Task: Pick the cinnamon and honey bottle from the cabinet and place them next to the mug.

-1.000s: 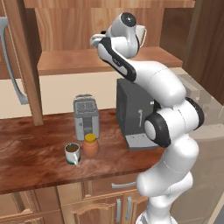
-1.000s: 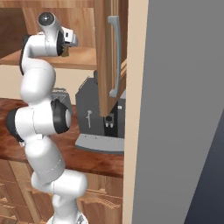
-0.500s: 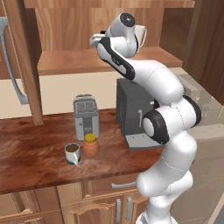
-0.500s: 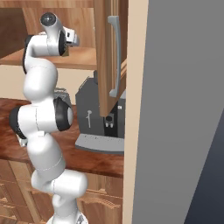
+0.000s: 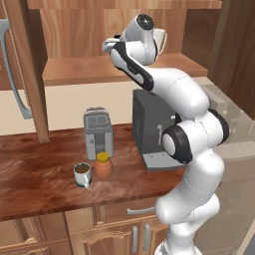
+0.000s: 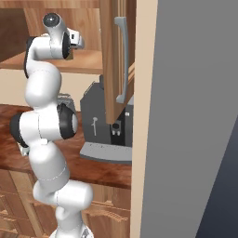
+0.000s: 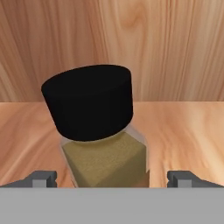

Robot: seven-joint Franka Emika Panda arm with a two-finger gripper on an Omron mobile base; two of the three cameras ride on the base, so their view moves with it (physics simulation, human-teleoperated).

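Observation:
The cinnamon (image 7: 104, 159), a slim brownish-olive bottle with a black cap (image 7: 89, 103), stands upright on the cabinet shelf (image 7: 188, 131) in front of the wood-grain back panel. My gripper (image 7: 113, 178) is open, one fingertip on each side of the bottle's body, with a gap on both sides. The arm reaches up to the cabinet shelf (image 5: 79, 72), with the hand (image 6: 76, 41) at shelf height. The honey bottle (image 5: 103, 166), a squat orange jar with a yellow lid, stands on the counter right beside the white mug (image 5: 82, 174).
A toaster (image 5: 97, 132) stands just behind the mug and jar. A dark coffee machine (image 5: 152, 127) sits below the shelf, under my arm. An open cabinet door (image 6: 116, 60) with a grey handle hangs at the right, and another door edge (image 5: 25, 69) at the left.

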